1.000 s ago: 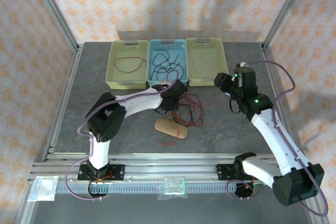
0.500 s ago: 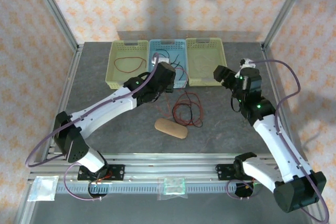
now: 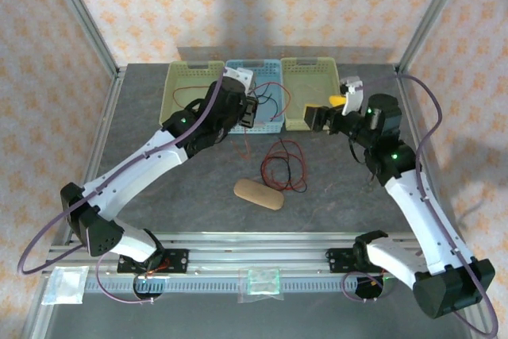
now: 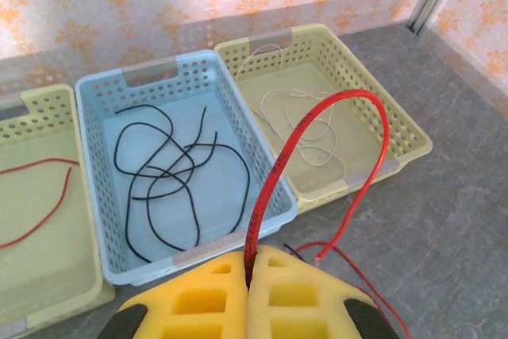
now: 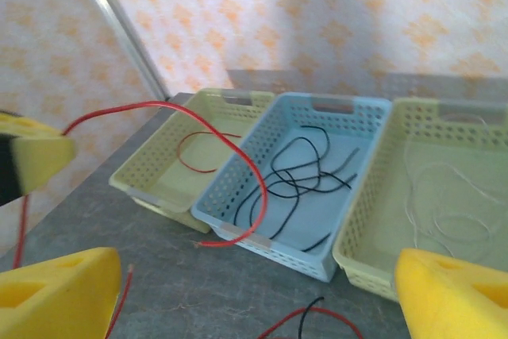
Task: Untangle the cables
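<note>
Two sets of fingers hang over the near side of the baskets. The left fingers point(image 4: 255, 275) are pressed fully together on a red cable point(image 4: 282, 148), which rises from between the pads in a tall arch and drops again on the right. Seen from above, they sit over the near rim of the blue basket point(image 4: 147, 69), which holds black cables point(image 4: 159, 172). The right fingers point(image 3: 327, 109) are spread wide with nothing between them, over the near part of the right yellow basket point(image 4: 393, 101), where a white cable point(image 4: 305, 129) lies. The left yellow basket point(image 3: 168, 101) holds another red strand. Nearer, a tangle point(image 3: 282, 166) of red and black cable rests on the tabletop point(image 3: 333, 204), with a tan pad point(image 3: 258, 194) just near and left of it.

I cannot tell whether the held cable's lower end is free of that tangle. If it is not, carrying it left would likely drag black strands along or tighten a knot. The springy arch could also catch a basket rim. Letting go here would drop red among black, and so thin a cable may slip from the soft pads.
</note>
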Robot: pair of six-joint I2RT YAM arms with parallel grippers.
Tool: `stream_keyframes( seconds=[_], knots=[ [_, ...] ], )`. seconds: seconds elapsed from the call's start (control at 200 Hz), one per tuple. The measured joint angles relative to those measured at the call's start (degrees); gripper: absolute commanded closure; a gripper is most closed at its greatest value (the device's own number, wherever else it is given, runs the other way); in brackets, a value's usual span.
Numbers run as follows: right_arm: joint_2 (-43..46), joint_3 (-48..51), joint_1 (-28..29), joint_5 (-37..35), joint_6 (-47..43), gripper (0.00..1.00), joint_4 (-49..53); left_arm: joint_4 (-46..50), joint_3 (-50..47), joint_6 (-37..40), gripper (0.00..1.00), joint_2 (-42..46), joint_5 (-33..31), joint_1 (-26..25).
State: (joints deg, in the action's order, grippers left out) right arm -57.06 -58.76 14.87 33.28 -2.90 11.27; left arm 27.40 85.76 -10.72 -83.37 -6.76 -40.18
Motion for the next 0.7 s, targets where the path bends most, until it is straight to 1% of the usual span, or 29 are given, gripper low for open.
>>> stream_keyframes(
  seconds=[0.085, 0.19, 0.33, 0.401, 0.516, 0.701],
  knots=[
    [-1.46, -3.06, 0.04, 3.3, -2.43, 0.12, 0.52, -0.04, 0.31, 1.88, 1.0, 0.0, 1.07, 1.97],
    [-2.25, -4.57, 0.66, 6.45, -4.44, 0.13, 1.36, -0.24, 0.9, 3.82, 1.0, 0.0, 2.05, 5.18],
    [-3.78, -6.05, 4.26, 7.41, -6.64, 0.13, 3.93, -0.81, 2.6, 5.29, 1.0, -0.42, 3.3, 10.38],
    [-4.57, -6.78, 7.45, 6.21, -7.37, 0.13, 5.25, -1.42, 4.17, 5.84, 1.0, -1.25, 3.54, 13.38],
    [-5.6, -7.8, 13.46, 2.32, -7.72, 0.14, 6.51, -2.34, 6.43, 6.27, 1.0, -3.13, 3.54, 17.94],
    [-6.62, -8.0, 21.92, -6.12, -6.49, 0.15, 6.75, -2.67, 7.21, 6.1, 1.0, -6.75, 3.32, 24.24]
  ],
)
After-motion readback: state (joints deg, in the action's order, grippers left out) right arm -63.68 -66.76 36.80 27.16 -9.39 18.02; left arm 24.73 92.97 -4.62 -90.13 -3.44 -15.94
